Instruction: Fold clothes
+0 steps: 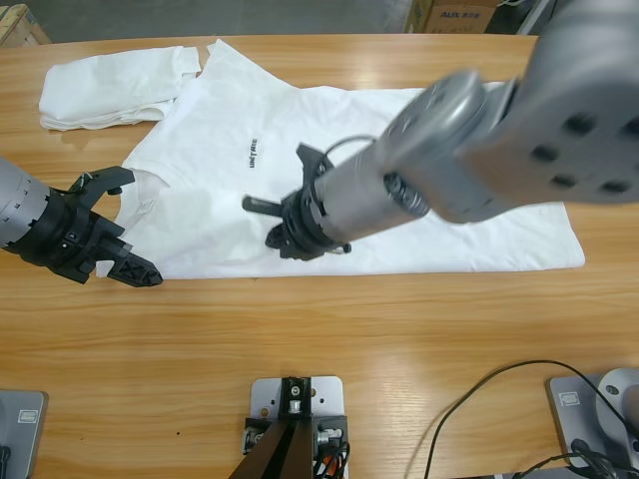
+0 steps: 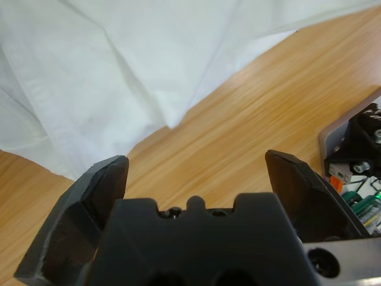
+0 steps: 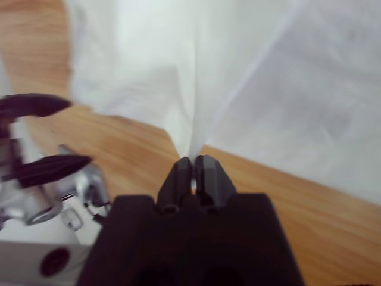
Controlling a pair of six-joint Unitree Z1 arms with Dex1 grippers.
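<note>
Clearly, the weak points run across the table [image 1: 349,339] from left to right.

At the far left lies the folded white bundle [image 1: 105,85]. The far sleeve of the lettered T-shirt [image 1: 429,235] meets it, though whether the sleeve overlaps it or only touches it cannot be told. A strong pull on the shirt could drag that bundle out of shape.

Nearer, at the left edge, the left gripper [image 1: 130,228] hovers just beside the shirt's collar and near sleeve. Its jaws are spread wide and hold nothing. The left wrist view shows bare wood between the jaws and the cloth's edge just beyond their tips. Closing from there would probably catch nothing, or only a thin corner.

The shirt itself lies spread flat across the middle, with the collar to the left, the hem to the right and the black lettering [image 1: 253,155] facing up.

On its left-central part the right gripper [image 3: 193,162] has its jaws pressed together on a small peak of the fabric. That single pinch is the main risk. The thin, soft cloth may slip out. With only one point held, the shirt would likely bunch and trail rather than fold along a straight line.

The two grippers also work near each other, so a careless sweep could knock them together.
</note>
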